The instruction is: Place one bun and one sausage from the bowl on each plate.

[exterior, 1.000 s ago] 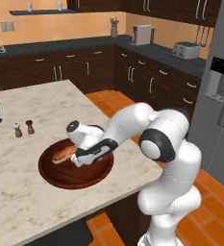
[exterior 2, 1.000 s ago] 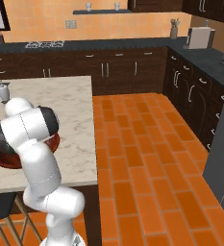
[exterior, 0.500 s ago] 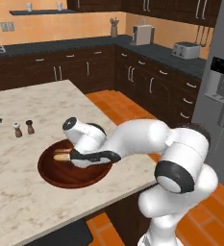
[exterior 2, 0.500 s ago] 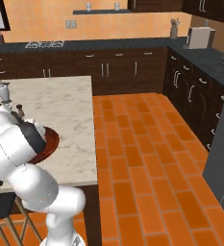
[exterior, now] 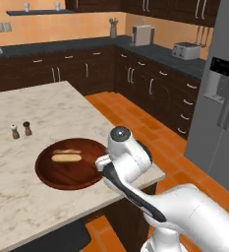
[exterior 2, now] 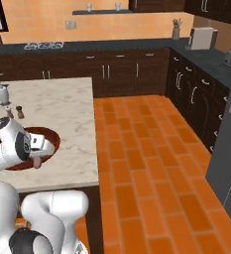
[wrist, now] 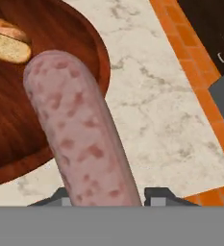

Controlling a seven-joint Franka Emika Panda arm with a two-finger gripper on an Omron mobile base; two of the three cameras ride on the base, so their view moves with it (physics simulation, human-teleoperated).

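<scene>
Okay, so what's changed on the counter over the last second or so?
The arm has swung back from over the bowl toward the counter's near edge, and the end effector has closed on a sausage and lifted it out; it now hangs over the bowl's rim and the marble. A bun is still in the bowl. The two shakers haven't moved.
</scene>
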